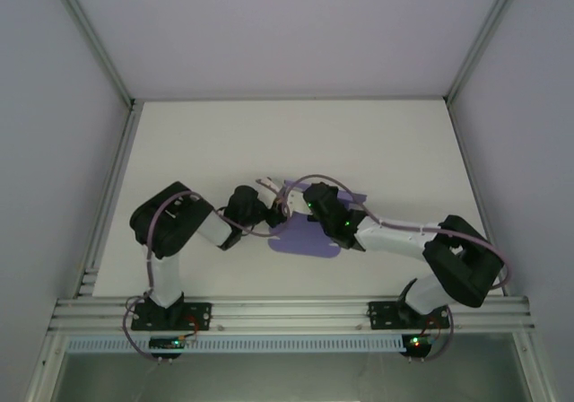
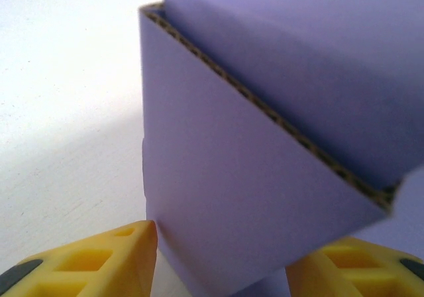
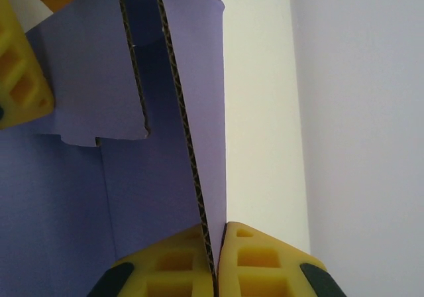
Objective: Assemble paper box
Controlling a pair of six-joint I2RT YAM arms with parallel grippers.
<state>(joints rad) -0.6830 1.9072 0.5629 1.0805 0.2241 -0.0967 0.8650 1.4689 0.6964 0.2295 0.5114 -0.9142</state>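
The box (image 1: 305, 239) is partly assembled. It is lilac corrugated card with brown fluting along its cut edges. One wall (image 3: 205, 71) stands upright from a panel lying flat, with a shorter flap folded up beside it, and the other walls and tabs look not yet closed or tucked. It sits mid-table (image 1: 224, 142), between the arms. The right gripper (image 3: 215, 244) is pinched tight on the upright wall's edge. The left gripper (image 2: 225, 257) has its fingers apart, straddling a raised corner without clearly pressing it.

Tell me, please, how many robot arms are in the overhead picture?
2. The left arm rises from the near left edge, the right arm from the near right edge; both bend inward to the paper box in the middle. None seems hidden.
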